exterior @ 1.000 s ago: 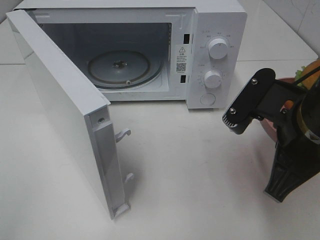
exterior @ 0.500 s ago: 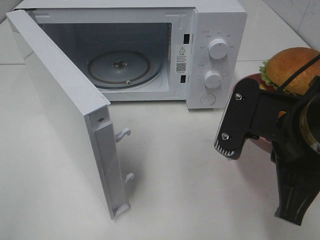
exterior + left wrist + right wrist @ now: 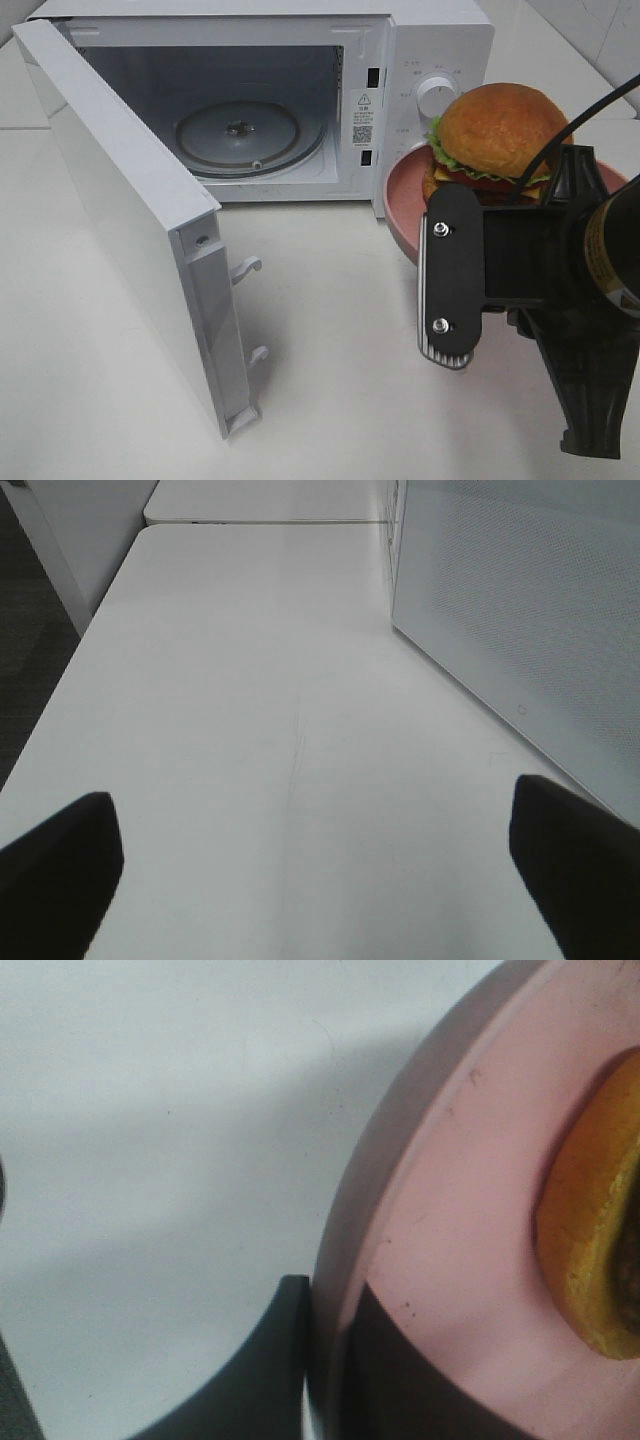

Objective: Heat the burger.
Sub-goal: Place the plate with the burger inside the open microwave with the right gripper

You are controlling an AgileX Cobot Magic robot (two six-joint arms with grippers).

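Right fingers pinch plate rim | burger risen, nearer microwave

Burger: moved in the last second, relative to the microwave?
Yes. The burger on the pink plate shifted left in the high view, from the right edge to overlap the microwave control panel.

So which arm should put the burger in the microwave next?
Right, probably. The right hand is shut on the pink plate rim, burger on top, held up by the open microwave. The left hand is open, empty, facing the door from outside.
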